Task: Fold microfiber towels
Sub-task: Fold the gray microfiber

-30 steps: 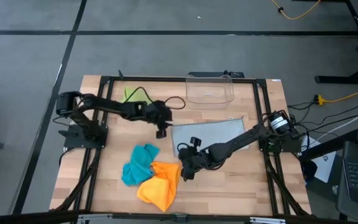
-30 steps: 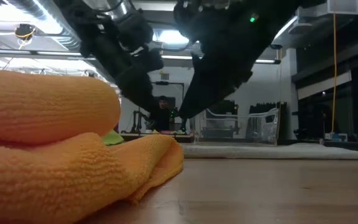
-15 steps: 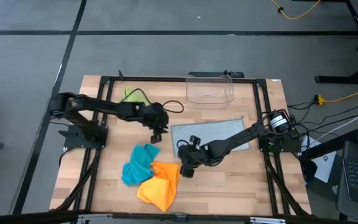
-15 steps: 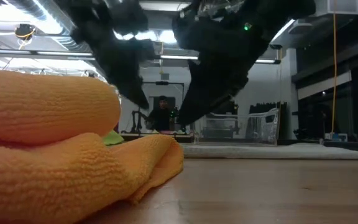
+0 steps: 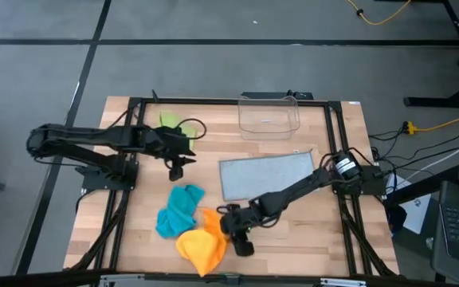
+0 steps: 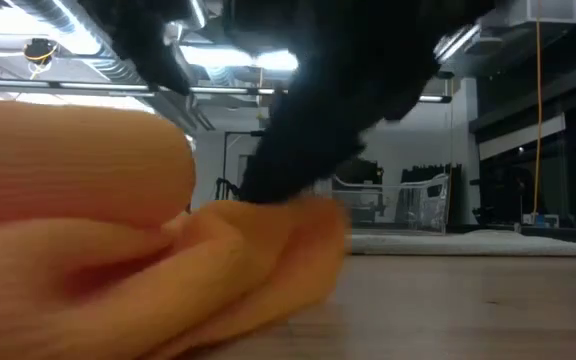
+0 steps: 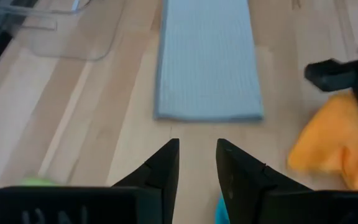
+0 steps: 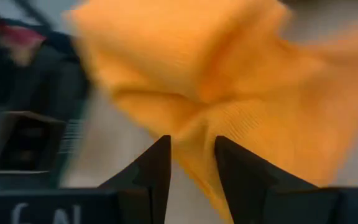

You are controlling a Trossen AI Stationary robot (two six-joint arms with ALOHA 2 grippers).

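The orange towel lies crumpled near the table's front edge, and my right gripper is part open at its right side. It fills the right wrist view and the low view. The teal towel lies crumpled beside it. The light grey towel lies folded flat mid-table. The lime green towel lies at the far left. My left gripper hovers left of the grey towel, slightly open and empty. My right gripper has a bunched fold at the orange towel's right edge between its two fingers. The fingers come low from the table's right. The towel lies on the table.
A clear plastic bin stands at the far edge behind the grey towel. A black cable on my left arm loops above the lime towel. Bare wood shows right of the orange towel and in front of the grey one.
My left gripper has drawn back toward the table's left edge, away from the grey towel. My right gripper has gone toward the near edge and left, onto the orange towel. The towel's right edge has bunched, and its heap looks narrower.
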